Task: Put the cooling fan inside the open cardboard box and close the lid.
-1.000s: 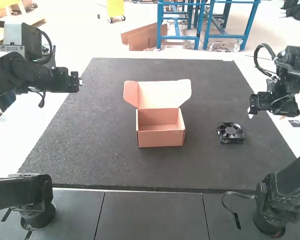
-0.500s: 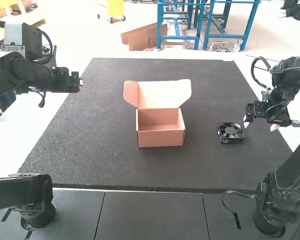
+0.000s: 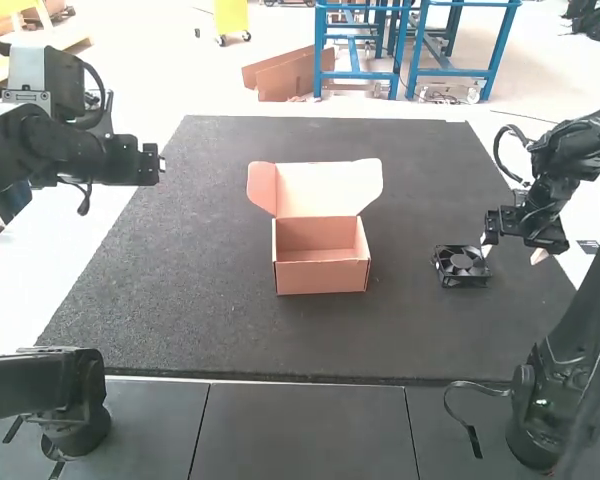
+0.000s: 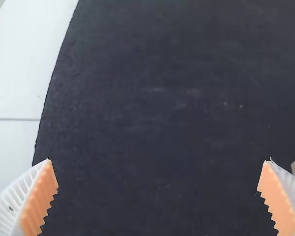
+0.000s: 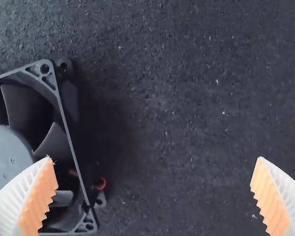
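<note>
Black cooling fan (image 3: 461, 266), Ines: has anything shifted it yet?

No, Tom. It lies flat on the dark mat (image 3: 180, 270) where it was, to the right of the cardboard box (image 3: 320, 262) and apart from it. What has changed is the right pincer (image 3: 512, 250). Over the last second it has dropped and swung in from the right edge of the desk (image 3: 30, 260), and it now hangs just beside the fan, on the side away from the box.

Released or clenched?

Released, its fingers spread wide and holding nothing. In the right wrist view, one orange pad (image 5: 38, 199) is above the fan's frame and the other is above bare mat, so the fan sits off to one side of the opening (not centred). I judge this to be the approach to the pick, with a small sideways correction toward the box needed before closing.

And the left pincer (image 3: 148, 160)?

Unmoved, held above the mat's far-left edge, also released and empty. The box has not stirred either: its lid (image 3: 325, 188) stands up at the back, and the inside is empty as far as I can see.

How does the fan look for gripping?

It has a square rigid frame with holes at the corners, curved blades round a flat hub, and a speck of red near one corner, perhaps a wire. The frame edges look like the sensible place to pinch; the blades do not.
</note>
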Controlling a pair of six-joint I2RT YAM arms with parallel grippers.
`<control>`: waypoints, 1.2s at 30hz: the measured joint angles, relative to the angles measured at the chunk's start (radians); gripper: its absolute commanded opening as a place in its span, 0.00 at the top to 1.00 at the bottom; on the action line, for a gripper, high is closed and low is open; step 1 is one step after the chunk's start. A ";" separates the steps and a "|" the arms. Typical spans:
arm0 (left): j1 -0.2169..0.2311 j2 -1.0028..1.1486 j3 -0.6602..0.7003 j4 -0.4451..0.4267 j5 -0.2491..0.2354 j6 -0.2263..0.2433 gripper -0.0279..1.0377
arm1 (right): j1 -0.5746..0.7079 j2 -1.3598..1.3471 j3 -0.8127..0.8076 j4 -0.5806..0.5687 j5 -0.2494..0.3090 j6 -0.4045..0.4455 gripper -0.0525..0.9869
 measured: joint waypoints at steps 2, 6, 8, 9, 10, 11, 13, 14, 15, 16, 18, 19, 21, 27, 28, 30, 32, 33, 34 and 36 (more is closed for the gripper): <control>0.000 0.000 0.000 0.001 0.000 0.000 0.07 | 0.000 0.022 0.026 -0.002 0.000 0.002 0.08; 0.000 0.000 0.000 0.002 0.000 0.000 0.07 | 0.000 0.063 0.063 -0.025 0.000 0.003 0.08; 0.000 0.000 0.000 0.004 0.000 0.000 0.07 | 0.000 0.077 0.073 -0.043 0.000 0.006 0.08; 0.000 0.000 0.000 0.004 0.000 0.000 0.07 | 0.000 0.081 0.076 -0.051 0.000 0.006 0.08; 0.000 0.000 0.000 0.004 0.000 0.000 0.07 | 0.000 0.082 0.076 -0.054 0.000 0.006 0.08; 0.000 0.000 0.000 0.005 0.000 0.000 0.07 | 0.000 0.082 0.076 -0.059 0.000 0.006 0.08; 0.000 0.000 0.000 0.007 0.000 0.000 0.07 | 0.000 0.083 0.076 -0.065 0.000 0.007 0.08; 0.000 0.000 0.000 0.008 0.000 0.000 0.07 | 0.000 0.082 0.076 -0.068 0.000 0.007 0.08; 0.000 0.000 0.000 0.008 0.000 0.000 0.07 | 0.000 0.082 0.076 -0.071 0.000 0.008 0.08; 0.000 0.000 0.000 0.008 0.000 0.000 0.07 | 0.002 0.082 0.076 -0.076 0.000 0.008 0.08; 0.000 0.000 0.000 0.009 0.000 0.000 0.07 | 0.002 0.082 0.076 -0.080 0.000 0.009 0.08; 0.000 0.000 0.000 0.010 0.000 0.000 0.07 | 0.002 0.082 0.076 -0.082 0.000 0.009 0.08; 0.000 0.000 0.000 0.011 0.000 0.000 0.07 | 0.002 0.084 0.076 -0.084 0.000 0.009 0.08; 0.000 0.000 0.000 0.011 0.000 0.000 0.07 | 0.002 0.088 0.076 -0.084 0.001 0.009 0.08; 0.000 0.000 0.000 0.011 0.000 0.000 0.07 | 0.002 0.088 0.076 -0.084 0.000 0.009 0.08; 0.000 0.000 0.000 0.011 0.000 0.000 0.07 | 0.002 0.088 0.076 -0.084 0.001 0.009 0.08; 0.000 0.000 0.000 0.010 0.000 0.000 0.07 | 0.002 0.090 0.076 -0.084 0.000 0.009 0.08; 0.000 0.000 0.000 0.009 0.000 0.000 0.07 | 0.002 0.093 0.076 -0.084 0.000 0.009 0.08; 0.000 0.000 0.000 0.008 0.000 0.000 0.07 | 0.002 0.098 0.076 -0.084 0.001 0.009 0.08; 0.000 0.000 0.000 0.007 0.000 0.000 0.07 | 0.002 0.113 0.076 -0.084 0.001 0.009 0.08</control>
